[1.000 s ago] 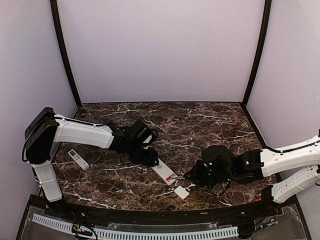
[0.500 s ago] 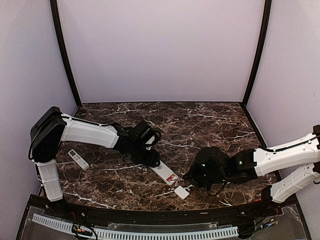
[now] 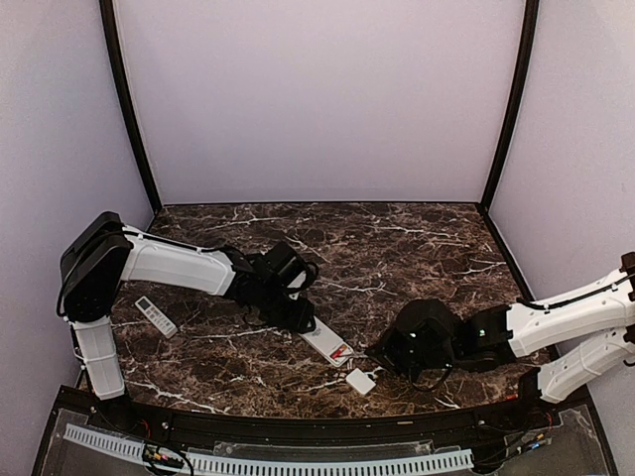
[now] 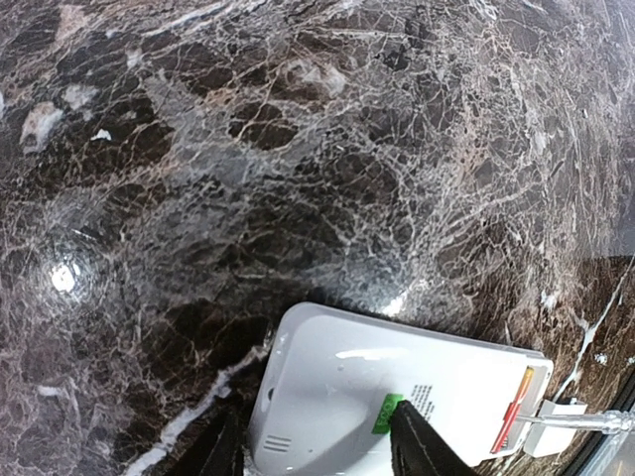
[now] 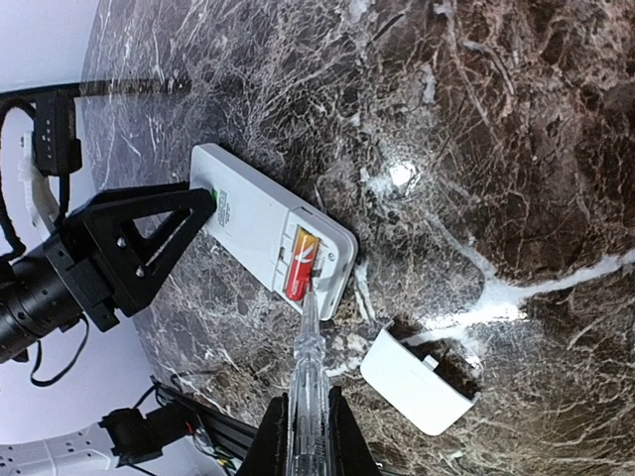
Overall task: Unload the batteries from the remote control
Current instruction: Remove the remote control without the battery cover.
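Two grippers meet near the front edge of the marble table point(image 3: 397, 238), and dark veined slab runs behind them to the back wall. A second small remote point(image 3: 156, 316) lies well apart at the left.

Left gripper point(image 4: 317, 441): fingers closing on either side of the far end of the remote point(image 5: 248, 218), which lies flat on the table.

Right gripper point(image 5: 306, 431): clamped on a clear-handled screwdriver point(image 5: 304, 377), whose thin metal tip touches the red battery point(image 5: 301, 266).

The compartment point(image 5: 332, 253) at the remote's near end is uncovered and one red battery is seated in it. I cannot tell whether a second sits beside it.

The battery cover point(image 5: 417, 382), a white rounded rectangle, lies on the marble just beside the open end, not touching it. The remote is glossy white plastic with a green label.
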Robot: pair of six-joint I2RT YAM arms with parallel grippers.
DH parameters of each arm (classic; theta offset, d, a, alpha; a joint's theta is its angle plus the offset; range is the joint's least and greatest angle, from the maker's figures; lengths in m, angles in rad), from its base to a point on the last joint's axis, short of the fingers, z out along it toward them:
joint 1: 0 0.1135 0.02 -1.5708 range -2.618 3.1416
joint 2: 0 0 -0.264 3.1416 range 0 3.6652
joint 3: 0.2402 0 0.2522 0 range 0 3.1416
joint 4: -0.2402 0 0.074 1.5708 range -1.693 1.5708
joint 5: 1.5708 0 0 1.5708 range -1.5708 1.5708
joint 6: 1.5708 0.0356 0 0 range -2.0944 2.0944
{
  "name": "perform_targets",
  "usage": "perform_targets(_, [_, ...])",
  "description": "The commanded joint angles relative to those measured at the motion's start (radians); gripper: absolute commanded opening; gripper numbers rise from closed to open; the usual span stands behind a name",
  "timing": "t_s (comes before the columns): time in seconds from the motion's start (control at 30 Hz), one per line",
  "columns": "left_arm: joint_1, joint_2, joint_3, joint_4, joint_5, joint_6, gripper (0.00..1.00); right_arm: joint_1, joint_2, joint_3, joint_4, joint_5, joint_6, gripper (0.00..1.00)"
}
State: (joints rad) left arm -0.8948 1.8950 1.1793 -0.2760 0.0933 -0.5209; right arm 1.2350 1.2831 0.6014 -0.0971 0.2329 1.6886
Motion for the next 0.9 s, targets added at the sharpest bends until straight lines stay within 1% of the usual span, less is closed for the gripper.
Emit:
perform_targets(0.0, [0.003,0.004,-0.046,-0.014,0.015,-0.018,0.49,-0.001,-0.021,-0.099,-0.008,0.033,0.068,0.0])
perform_targets(0.17, [0.002,0.003,-0.061,0.0,0.033,-0.029,0.45,0.001,-0.037,-0.102,-0.029,0.065,0.063,0.0])
perform_targets(0.4, [-0.005,-0.001,-0.08,0.016,0.043,-0.047,0.42,0.002,0.007,-0.105,0.015,0.066,0.051,0.0])
perform_targets(0.6, [-0.015,-0.005,-0.103,0.035,0.053,-0.068,0.37,0.02,0.029,-0.082,-0.037,0.103,0.055,0.0])
perform_targets(0.67, [-0.021,-0.006,-0.111,0.044,0.058,-0.077,0.36,0.025,0.034,-0.104,-0.009,0.113,0.072,0.0])
perform_targets(0.8, [-0.036,-0.011,-0.118,0.051,0.067,-0.091,0.34,0.027,0.036,-0.173,0.125,0.111,0.095,0.0])
perform_targets(0.87, [-0.046,-0.016,-0.119,0.049,0.067,-0.098,0.33,0.028,0.04,-0.188,0.146,0.111,0.101,0.0])
